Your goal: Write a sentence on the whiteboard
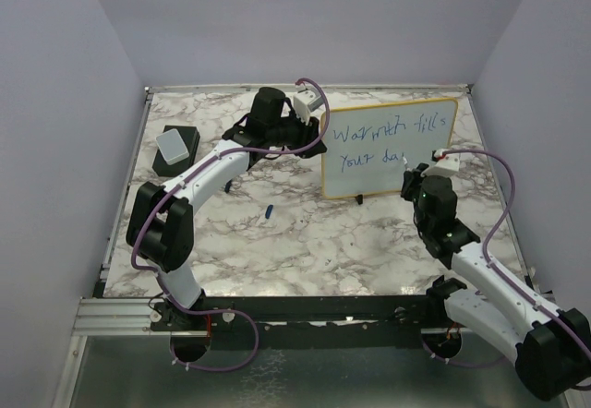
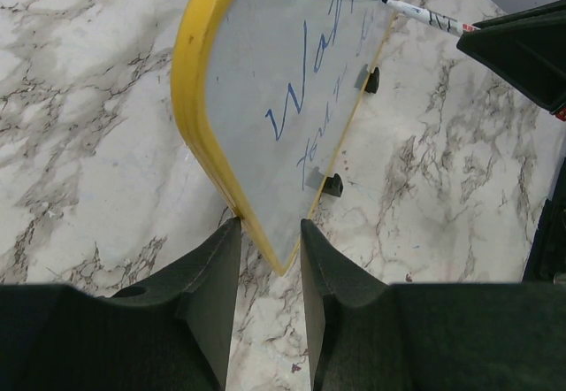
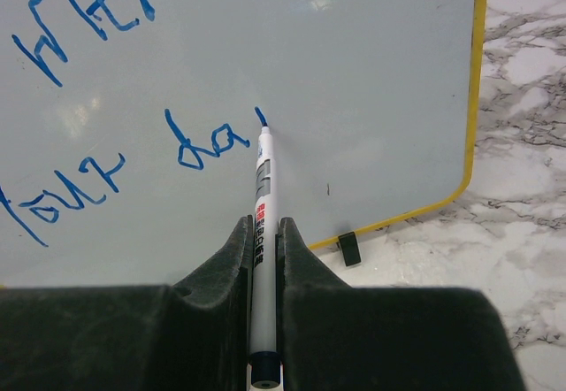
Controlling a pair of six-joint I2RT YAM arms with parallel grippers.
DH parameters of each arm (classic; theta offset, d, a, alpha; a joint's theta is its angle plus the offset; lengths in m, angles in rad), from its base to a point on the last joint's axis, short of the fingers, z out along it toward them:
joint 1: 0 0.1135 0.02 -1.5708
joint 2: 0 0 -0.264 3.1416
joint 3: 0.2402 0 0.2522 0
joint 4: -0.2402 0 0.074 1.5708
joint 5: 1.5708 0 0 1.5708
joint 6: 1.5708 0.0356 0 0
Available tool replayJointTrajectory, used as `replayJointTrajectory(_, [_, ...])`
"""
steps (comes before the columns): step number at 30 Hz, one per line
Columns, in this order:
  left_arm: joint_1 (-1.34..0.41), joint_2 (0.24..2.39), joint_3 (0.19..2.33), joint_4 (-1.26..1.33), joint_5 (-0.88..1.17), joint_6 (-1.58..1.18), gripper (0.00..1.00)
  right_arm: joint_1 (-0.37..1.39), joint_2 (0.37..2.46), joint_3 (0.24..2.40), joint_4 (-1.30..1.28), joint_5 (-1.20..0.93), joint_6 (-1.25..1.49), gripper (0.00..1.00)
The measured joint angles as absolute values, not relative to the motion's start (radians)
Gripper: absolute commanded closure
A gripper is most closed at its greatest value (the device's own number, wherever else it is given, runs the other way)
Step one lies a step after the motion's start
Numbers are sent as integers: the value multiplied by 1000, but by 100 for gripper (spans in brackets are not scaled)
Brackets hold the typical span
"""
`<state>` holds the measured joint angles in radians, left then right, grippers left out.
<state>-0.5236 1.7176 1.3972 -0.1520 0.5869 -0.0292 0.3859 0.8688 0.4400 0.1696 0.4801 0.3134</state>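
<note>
Table [image 1: 305, 242]: marble top is carrying everything, with both arms reaching in from the near edge.
Whiteboard [image 1: 369, 184]: is standing upright at the far right of the table, its white face looking toward the arms and a thin yellow frame running round its rounded corners.
Left gripper [image 2: 270, 225]: is clamping the whiteboard at its left edge. The yellow frame is sitting between the two fingers, one pressing on each side.
Right gripper [image 3: 263, 223]: is gripping the marker, with its fingers squeezing the barrel from both sides. It is hanging in front of the board's lower right part.
Eraser [image 1: 174, 148]: is lying flat at the far left of the table, grey top up, well apart from the board.
Sentence [image 1: 383, 136]: is showing in thin blue handwriting on two lines, "Warmth fills" above and "Your da" below. A short blue stroke is standing just right of the "a".
Marker [image 3: 262, 179]: is pointing straight away from the right wrist, with its tip touching the board at that short stroke.
Feet [image 3: 350, 248]: two small black ones are resting on the marble under the frame's bottom edge. The left wrist view is showing both and the right wrist view only one.
Blue bit [image 1: 269, 210]: is lying on the marble near the board's lower left corner but apart from it — too small to tell what it is.
</note>
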Motion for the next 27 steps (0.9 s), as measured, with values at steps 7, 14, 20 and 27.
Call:
replayJointTrajectory(7, [-524,1718,1397,-152,587,-30,65,386,821,440,155,495,311,99])
replayJointTrajectory(14, [-524,1718,1397,-152,587,-29,64,384,848,441,155,508,292,99])
replayJointTrajectory(20, [-524,1718,1397,-152,587,-29,64,377,855,451,157,509,284,99])
replayJointTrajectory(27, [-524,1718,1397,-152,587,-30,65,371,865,454,166,508,272,99])
